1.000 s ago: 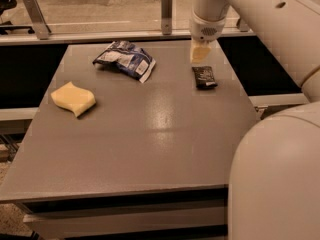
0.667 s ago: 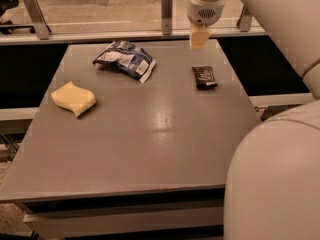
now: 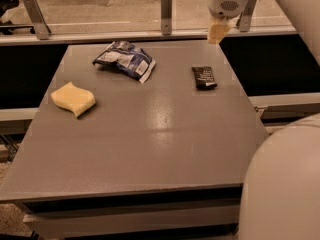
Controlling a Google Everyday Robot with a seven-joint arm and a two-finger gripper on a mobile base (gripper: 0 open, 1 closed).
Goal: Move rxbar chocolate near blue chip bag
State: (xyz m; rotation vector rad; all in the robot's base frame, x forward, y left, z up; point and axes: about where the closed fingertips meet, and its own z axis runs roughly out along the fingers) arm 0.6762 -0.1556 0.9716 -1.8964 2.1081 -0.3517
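The rxbar chocolate (image 3: 204,77), a small dark bar with white print, lies flat on the grey table (image 3: 150,134) at the right of its far part. The blue chip bag (image 3: 125,60), crumpled with a white label, lies to its left near the far edge, about a bar-and-a-half's gap away. My gripper (image 3: 218,32) hangs in the air above the table's far right corner, behind and above the bar, holding nothing.
A yellow wavy sponge (image 3: 73,98) lies at the table's left. A low rail with metal posts (image 3: 166,6) runs behind the far edge. My arm's pale body (image 3: 285,184) fills the lower right corner.
The gripper has risen and drawn back from just above the bar toward the far right corner. The bar, bag and sponge have not moved.
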